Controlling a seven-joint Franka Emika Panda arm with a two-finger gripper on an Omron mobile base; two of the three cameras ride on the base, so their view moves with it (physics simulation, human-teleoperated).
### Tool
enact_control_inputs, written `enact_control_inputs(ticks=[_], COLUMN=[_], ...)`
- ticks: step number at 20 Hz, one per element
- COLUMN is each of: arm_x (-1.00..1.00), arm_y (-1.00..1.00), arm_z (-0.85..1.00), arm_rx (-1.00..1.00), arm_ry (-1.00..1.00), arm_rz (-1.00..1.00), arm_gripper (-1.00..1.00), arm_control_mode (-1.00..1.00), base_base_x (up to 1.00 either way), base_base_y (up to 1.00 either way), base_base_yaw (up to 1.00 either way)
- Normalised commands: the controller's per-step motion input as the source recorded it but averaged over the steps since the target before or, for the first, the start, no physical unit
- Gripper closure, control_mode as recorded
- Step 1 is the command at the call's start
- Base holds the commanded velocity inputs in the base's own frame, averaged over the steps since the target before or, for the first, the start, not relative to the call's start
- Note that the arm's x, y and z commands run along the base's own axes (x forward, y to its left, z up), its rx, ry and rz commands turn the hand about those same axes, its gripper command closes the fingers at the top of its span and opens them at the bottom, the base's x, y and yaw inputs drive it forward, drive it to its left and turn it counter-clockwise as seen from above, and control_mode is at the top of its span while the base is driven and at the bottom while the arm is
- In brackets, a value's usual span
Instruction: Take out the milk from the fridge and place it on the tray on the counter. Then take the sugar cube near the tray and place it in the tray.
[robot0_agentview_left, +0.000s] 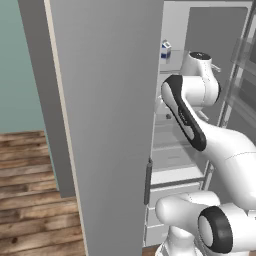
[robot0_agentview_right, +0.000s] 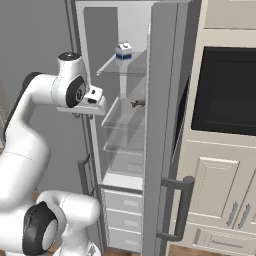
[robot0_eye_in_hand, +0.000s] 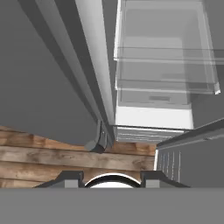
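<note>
Nearest the left base camera: the fridge's left door (robot0_agentview_left: 107, 125), closed, its flat grey face taking up the middle of that view, dark bar handle (robot0_agentview_left: 148, 181) on its edge.

The milk (robot0_agentview_right: 123, 51) stands upright on the top glass shelf (robot0_agentview_right: 122, 70) inside the fridge (robot0_agentview_right: 125, 150), toward the back, nothing touching it. It also shows in the left base view past the door edge (robot0_agentview_left: 165, 50). Below that shelf: more clear shelves, then white drawers (robot0_agentview_right: 122, 210).

The arm's wrist is level with the second shelf, in front of the fridge opening and well apart from the milk. Gripper (robot0_eye_in_hand: 113, 178): two finger tips with a modest gap between them, nothing pinched, pointing down at wood floor (robot0_eye_in_hand: 57, 157) beside the fridge base.

Right of the fridge: cream cabinets (robot0_agentview_right: 220, 190) and a dark oven window (robot0_agentview_right: 225, 90).
</note>
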Motion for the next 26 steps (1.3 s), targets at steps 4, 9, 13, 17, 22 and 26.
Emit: enact_control_inputs(ticks=[4, 9, 13, 17, 22, 26], arm_x=[-0.61, -0.88, -0.79, -0.54, -0.25, -0.02], arm_y=[0.05, 0.03, -0.13, -0.36, -0.13, -0.07], arm_z=[0.0, 0.0, 0.19, 0.41, 0.54, 0.45], arm_rx=[-0.03, -0.08, -0.03, 0.0, 0.0, -0.01], arm_ry=[-0.17, -0.15, -0.1, -0.03, 0.0, -0.06], arm_rz=[0.01, 0.0, 0.08, 0.17, 0.11, 0.07], arm_gripper=[-1.0, -1.0, -1.0, -1.0, -1.0, -1.0], arm_control_mode=[-1.0, -1.0, -1.0, -1.0, -1.0, -1.0], base_base_x=[0.0, 0.0, 0.0, 0.0, 0.0, 0.0], base_base_y=[0.0, 0.0, 0.0, 0.0, 0.0, 0.0], base_base_yaw=[0.0, 0.0, 0.0, 0.0, 0.0, 0.0])
